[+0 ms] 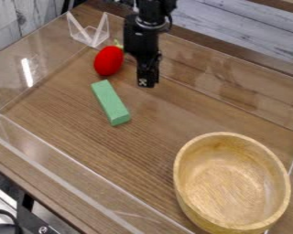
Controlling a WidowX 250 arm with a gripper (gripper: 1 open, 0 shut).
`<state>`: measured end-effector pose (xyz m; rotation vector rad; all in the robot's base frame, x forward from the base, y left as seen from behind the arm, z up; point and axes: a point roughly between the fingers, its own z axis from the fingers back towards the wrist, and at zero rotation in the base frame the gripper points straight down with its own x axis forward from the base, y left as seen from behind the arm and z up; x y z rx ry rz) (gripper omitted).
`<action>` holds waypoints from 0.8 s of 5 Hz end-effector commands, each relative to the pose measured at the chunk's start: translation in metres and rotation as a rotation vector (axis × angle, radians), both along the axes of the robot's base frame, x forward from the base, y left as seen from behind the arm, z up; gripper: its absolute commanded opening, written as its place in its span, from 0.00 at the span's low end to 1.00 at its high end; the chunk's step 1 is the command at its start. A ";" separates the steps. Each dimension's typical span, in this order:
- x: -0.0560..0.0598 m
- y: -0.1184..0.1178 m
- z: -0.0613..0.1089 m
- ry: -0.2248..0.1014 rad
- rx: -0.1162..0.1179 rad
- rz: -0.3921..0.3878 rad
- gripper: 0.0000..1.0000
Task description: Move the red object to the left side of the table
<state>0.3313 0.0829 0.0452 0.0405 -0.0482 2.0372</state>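
Note:
The red object (109, 60) is a small bright red toy strawberry lying on the brown wood-grain table (204, 101) near the back left. My gripper (144, 80) points down just to the right of it, with its dark fingers close beside the strawberry and low over the wood. The strawberry is not visibly between the fingers. From this angle the fingers read as one narrow dark block, so I cannot make out a gap between them.
A green rectangular block (110, 101) lies in front of the red object. A round light wooden bowl (186, 187) stands at the front right. Low clear acrylic walls edge the table, and a clear folded piece (85, 30) stands at the back left.

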 end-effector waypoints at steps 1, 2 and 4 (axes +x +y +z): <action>0.005 0.020 0.025 -0.026 -0.015 0.031 0.00; 0.000 0.035 0.030 -0.015 -0.036 0.058 1.00; -0.007 0.028 0.033 0.031 -0.073 0.028 1.00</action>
